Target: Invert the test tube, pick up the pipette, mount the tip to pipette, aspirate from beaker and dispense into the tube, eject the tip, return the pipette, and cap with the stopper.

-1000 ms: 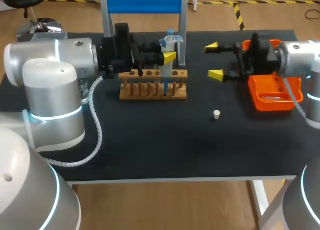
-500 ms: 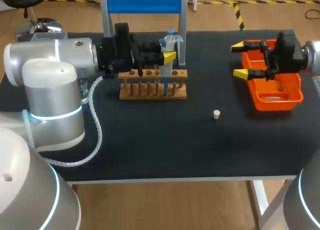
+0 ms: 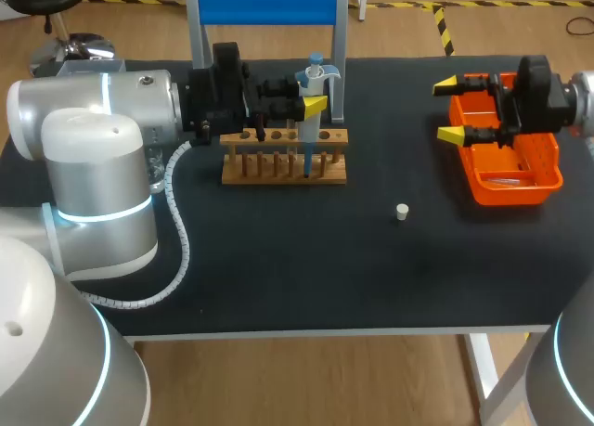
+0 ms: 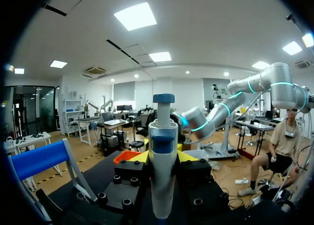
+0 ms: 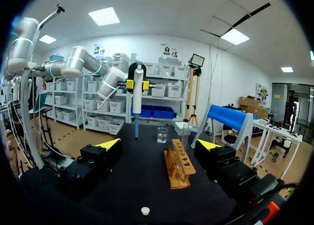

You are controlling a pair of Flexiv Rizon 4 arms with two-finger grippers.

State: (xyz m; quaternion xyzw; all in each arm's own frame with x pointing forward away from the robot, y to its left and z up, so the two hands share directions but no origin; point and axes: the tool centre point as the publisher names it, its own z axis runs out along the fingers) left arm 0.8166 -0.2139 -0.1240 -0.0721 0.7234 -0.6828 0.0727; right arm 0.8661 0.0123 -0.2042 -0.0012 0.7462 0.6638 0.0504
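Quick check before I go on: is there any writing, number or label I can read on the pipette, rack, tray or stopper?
No text can be read.
pipette, held in the left gripper: no legible marking; any scale is too small to tell.
wooden rack: no text visible.
orange tray: no text visible.
stopper: too small to show any.

You're in a lab: your black desk (image 3: 278, 259) carries a wooden test-tube rack (image 3: 284, 157), a pipette (image 3: 313, 76) above it, a glass beaker (image 5: 162, 135) and, far right, an orange tray (image 3: 492, 192).
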